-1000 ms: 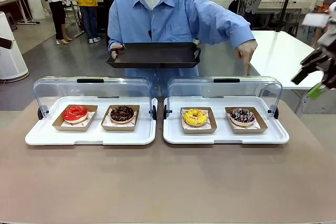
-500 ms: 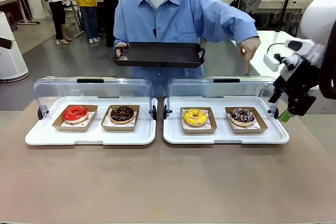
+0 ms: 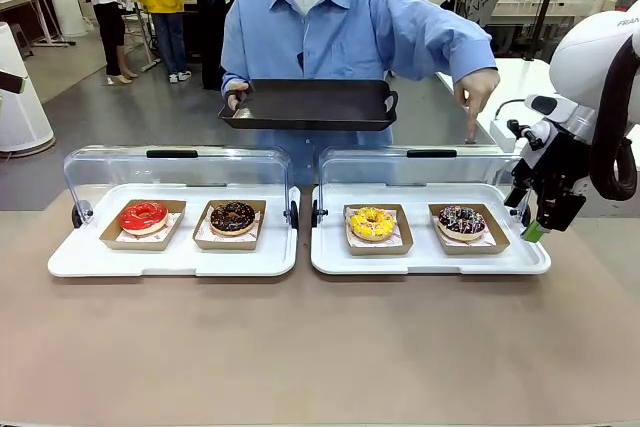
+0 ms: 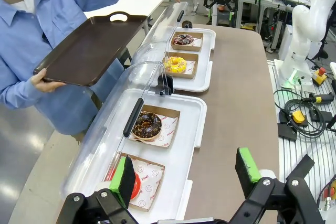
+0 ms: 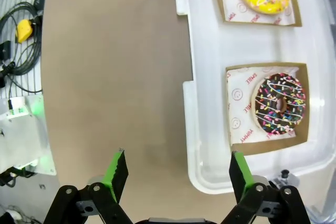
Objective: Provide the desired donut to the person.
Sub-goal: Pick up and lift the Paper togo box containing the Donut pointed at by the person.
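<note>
Operator: Since a second ago my right arm has swung in from the right edge and come down. The right gripper (image 3: 535, 219) now hangs just off the right end of the right-hand white tray (image 3: 430, 259).

Spotter: Fingers?

Operator: Spread wide, green pads well apart. On the right wrist view the right gripper (image 5: 177, 174) has nothing between the pads and touches nothing. One pad is over bare table (image 5: 105, 77), the other over the tray's near right corner.

Spotter: And the donuts?

Operator: The sprinkled chocolate donut (image 3: 461, 219) sits in its card box at the right of that tray, with the yellow donut (image 3: 372, 222) to its left. The red donut (image 3: 143, 215) and the plain chocolate donut (image 3: 233, 215) are on the left tray.

Spotter: The person?

Operator: At the far side, the person (image 3: 340, 27) holds a black tray (image 3: 310, 105) level in one hand. The other hand (image 3: 476, 97) points a finger down behind the right case, in line with the sprinkled donut.

Spotter: Left side?

Operator: My left gripper (image 4: 186, 170) is also spread and empty, up above the left tray's end.
</note>
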Controlling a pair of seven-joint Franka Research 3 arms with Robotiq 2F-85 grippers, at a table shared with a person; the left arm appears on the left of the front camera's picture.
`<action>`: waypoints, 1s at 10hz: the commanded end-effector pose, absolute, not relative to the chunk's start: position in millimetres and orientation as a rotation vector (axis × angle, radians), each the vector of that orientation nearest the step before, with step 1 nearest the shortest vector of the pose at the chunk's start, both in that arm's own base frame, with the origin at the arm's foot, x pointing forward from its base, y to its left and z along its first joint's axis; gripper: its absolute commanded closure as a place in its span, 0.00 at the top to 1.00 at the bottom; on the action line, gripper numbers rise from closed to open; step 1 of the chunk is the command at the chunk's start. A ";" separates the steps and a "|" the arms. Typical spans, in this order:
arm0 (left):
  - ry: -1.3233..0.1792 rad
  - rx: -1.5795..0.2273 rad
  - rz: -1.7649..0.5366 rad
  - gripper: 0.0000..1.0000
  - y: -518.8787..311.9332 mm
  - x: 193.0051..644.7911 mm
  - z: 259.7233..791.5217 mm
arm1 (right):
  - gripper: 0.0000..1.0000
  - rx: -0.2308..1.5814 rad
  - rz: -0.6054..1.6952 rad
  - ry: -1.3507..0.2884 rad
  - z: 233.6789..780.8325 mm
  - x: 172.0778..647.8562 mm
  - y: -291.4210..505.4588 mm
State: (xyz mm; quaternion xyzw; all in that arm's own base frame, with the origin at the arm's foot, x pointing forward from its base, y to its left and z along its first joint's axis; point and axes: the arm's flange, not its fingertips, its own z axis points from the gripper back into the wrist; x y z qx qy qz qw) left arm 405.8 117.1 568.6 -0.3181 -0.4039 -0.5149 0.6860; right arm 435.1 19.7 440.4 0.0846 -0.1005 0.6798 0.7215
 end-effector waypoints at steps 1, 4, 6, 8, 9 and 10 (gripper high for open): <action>-0.907 -0.710 -1.154 1.00 117.7 405.4 570.0 | 1.00 0.186 1.506 -0.209 434.8 437.1 22.1; -0.907 -0.710 -1.154 1.00 117.7 405.4 570.0 | 1.00 0.186 1.506 -0.209 434.8 437.1 22.1; -0.907 -0.710 -1.154 1.00 117.7 405.4 570.0 | 1.00 0.108 1.541 -0.205 436.8 428.2 25.3; -0.907 -0.710 -1.154 1.00 117.7 405.4 570.0 | 1.00 -0.061 1.565 -0.128 422.8 417.4 44.9; -0.907 -0.710 -1.154 1.00 117.7 405.4 570.0 | 1.00 -0.098 1.569 -0.114 417.7 414.5 52.2; -0.907 -0.710 -1.154 1.00 117.7 405.4 570.0 | 1.00 -0.119 1.569 -0.116 413.8 413.1 57.5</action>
